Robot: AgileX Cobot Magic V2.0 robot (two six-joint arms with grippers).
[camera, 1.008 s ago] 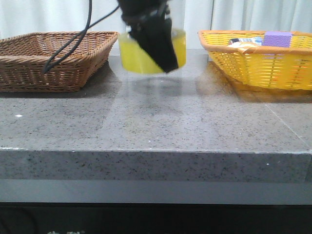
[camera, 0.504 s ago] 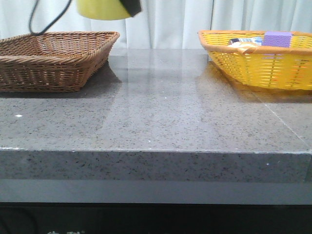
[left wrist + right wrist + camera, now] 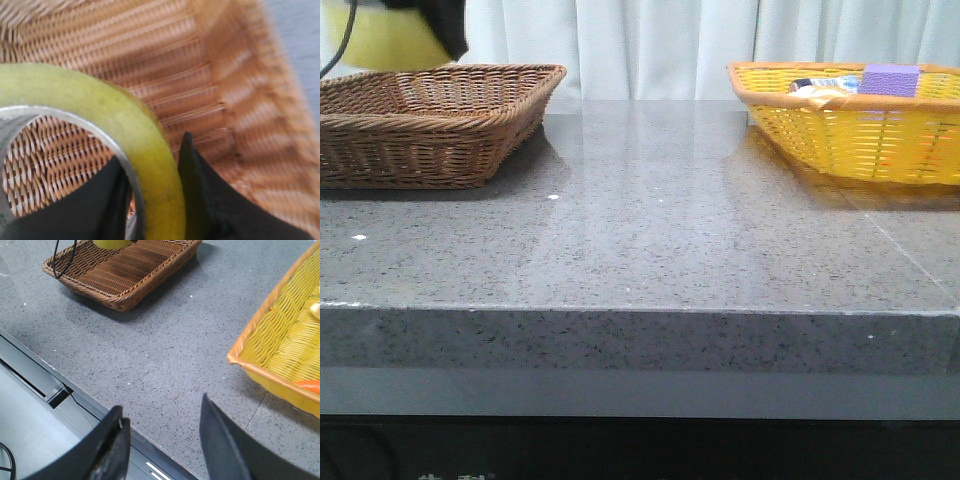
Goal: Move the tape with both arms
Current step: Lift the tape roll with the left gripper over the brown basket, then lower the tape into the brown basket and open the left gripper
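The right pincer (image 3: pixel 162 440) hangs spread above the near edge of the grey surface (image 3: pixel 650 240), holding nothing. Beyond that edge, bare stone runs between the brown basket (image 3: pixel 430 120) and the yellow basket (image 3: pixel 850 120) (a purple block (image 3: pixel 890 78) lies inside it). Farther back, over the brown basket, the left pincer (image 3: pixel 152 200) pinches the tape (image 3: pixel 125 120) by its wall, held clear of the weave.
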